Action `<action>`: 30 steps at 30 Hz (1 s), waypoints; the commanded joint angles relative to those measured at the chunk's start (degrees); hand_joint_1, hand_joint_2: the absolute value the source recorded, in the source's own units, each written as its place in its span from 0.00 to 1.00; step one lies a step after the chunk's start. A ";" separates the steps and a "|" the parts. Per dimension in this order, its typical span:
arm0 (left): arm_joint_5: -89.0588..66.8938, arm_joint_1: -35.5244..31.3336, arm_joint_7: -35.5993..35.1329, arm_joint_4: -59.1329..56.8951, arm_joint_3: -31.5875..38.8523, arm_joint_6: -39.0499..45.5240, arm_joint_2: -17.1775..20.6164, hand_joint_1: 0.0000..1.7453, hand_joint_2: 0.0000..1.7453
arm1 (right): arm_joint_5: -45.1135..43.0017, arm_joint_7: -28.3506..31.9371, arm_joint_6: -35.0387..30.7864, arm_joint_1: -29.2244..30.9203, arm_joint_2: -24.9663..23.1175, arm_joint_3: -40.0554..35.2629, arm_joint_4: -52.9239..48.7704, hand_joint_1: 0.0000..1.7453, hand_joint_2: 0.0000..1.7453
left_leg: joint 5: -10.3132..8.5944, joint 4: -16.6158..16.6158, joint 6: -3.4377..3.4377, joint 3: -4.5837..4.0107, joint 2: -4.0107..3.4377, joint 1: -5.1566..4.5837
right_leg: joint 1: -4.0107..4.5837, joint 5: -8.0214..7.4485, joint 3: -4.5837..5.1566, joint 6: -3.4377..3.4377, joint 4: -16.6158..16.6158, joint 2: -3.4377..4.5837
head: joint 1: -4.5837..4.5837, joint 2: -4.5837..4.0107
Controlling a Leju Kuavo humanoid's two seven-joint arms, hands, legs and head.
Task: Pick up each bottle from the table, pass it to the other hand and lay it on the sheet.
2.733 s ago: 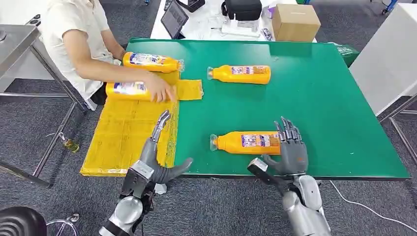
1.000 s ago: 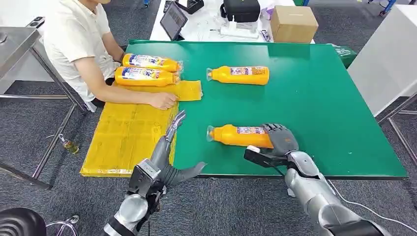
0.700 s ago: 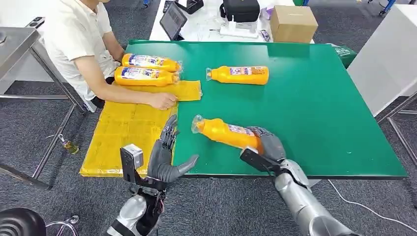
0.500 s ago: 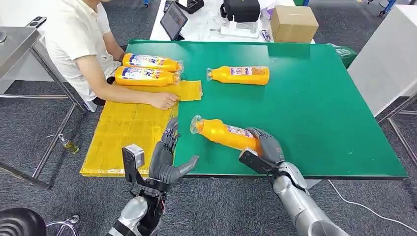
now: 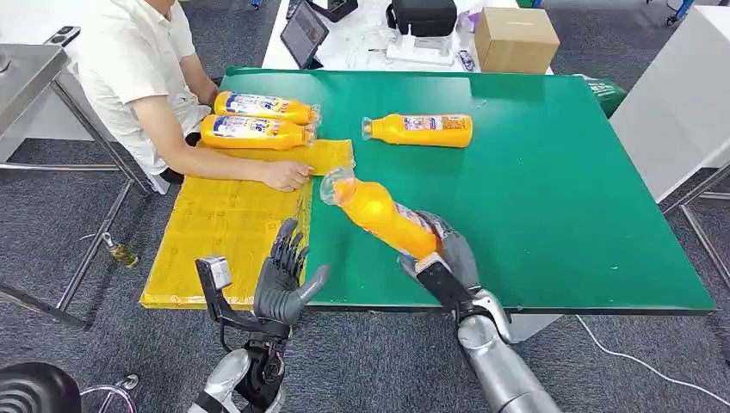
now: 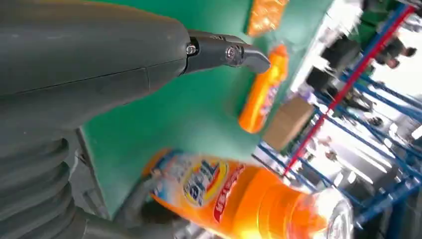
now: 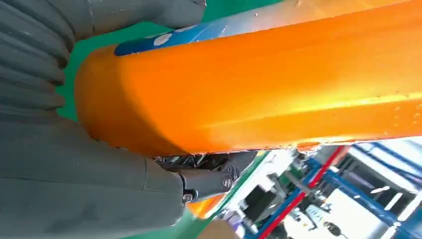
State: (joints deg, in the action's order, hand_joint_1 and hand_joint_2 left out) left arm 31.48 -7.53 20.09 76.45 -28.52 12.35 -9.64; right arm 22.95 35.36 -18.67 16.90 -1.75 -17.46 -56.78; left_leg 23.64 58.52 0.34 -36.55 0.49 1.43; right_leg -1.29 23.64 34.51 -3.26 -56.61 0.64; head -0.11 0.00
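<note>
My right hand grips the base of an orange bottle, lifted off the green table and tilted with its clear cap toward the yellow sheet. Up close, the same bottle fills the right wrist view, and the left wrist view shows the held bottle too. My left hand is raised near the table's front edge, palm sideways, fingers spread, holding nothing. Another orange bottle lies on the table further back. Two bottles lie side by side at the sheet's far end.
A person in a white shirt sits at the table's left, one hand resting on the sheet. Behind the table stand a cardboard box, a tablet and a black case.
My right hand closed on the near bottle, lifted it and swung its cap end up and left toward the yellow sheet. The person placed a second bottle beside the first and rested a hand on the sheet.
</note>
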 commanded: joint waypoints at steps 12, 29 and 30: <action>2.01 -5.49 -0.47 -4.13 -5.91 0.98 -0.80 0.00 1.00 | 0.52 0.05 5.57 5.42 -2.44 -16.52 6.71 1.00 1.00 | 0.12 -0.07 -0.16 0.39 -0.12 -0.02 | 0.05 0.09 -0.37 0.20 0.09 -0.01 | 0.00 0.00; 4.27 -8.66 -0.40 -7.63 -4.35 -0.51 -0.87 1.00 1.00 | -0.03 -0.28 5.96 5.89 -3.09 -20.47 5.19 1.00 1.00 | 0.06 -0.05 -0.10 0.22 -0.04 0.00 | 0.05 0.06 -0.23 0.16 0.06 -0.06 | -0.02 0.00; 4.38 -8.59 -0.27 -7.41 -4.08 -0.57 -0.91 1.00 1.00 | 0.04 -0.23 5.90 5.86 -3.01 -20.57 5.12 1.00 1.00 | 0.09 -0.06 -0.12 0.30 -0.06 0.00 | 0.06 0.09 -0.30 0.20 0.07 -0.06 | 0.00 0.00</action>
State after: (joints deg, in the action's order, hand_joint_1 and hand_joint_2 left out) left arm 35.43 -12.47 19.15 73.98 -32.48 12.44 -10.93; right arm 23.58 35.23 -13.40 20.83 -5.18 -33.07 -53.46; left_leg 23.62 58.52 0.34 -36.62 0.50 1.43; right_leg -1.29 23.64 34.58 -3.26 -56.62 0.63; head -0.11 0.00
